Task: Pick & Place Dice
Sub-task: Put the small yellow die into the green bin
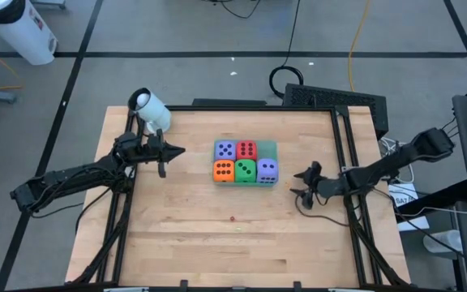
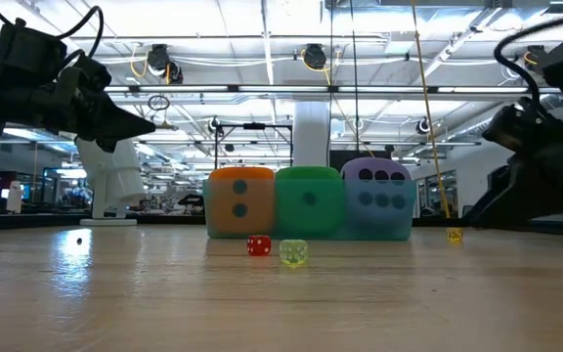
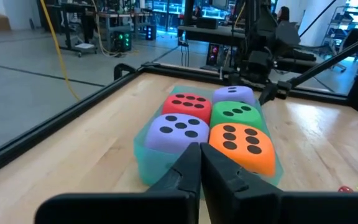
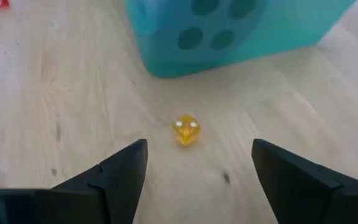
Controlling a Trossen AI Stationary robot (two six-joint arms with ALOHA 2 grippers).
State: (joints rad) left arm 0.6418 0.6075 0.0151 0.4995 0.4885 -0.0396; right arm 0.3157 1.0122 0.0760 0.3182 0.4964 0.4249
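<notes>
Five soft dice sit packed together in a translucent green bin point(image 1: 271, 149) at the table's middle. The far row is lavender point(image 1: 225, 149) and red point(image 1: 246, 148). The near row is orange point(image 1: 223, 170), green point(image 1: 245, 170) and lavender point(image 1: 267, 170). My left gripper point(image 1: 167, 153) is shut and hovers above the table to their left, pointing at them point(image 3: 201, 158). My right gripper point(image 1: 301, 185) is open and low to their right. A tiny yellow die point(image 4: 186, 130) lies on the wood just ahead of its spread fingers point(image 4: 199, 149), untouched.
A tiny red die point(image 2: 258, 245) and a tiny yellow-green die point(image 2: 293, 252) lie on the wood nearer the table's near edge. A white cylindrical device point(image 1: 150, 109) stands at the far left corner. A dark raised rail point(image 1: 347, 146) borders the table.
</notes>
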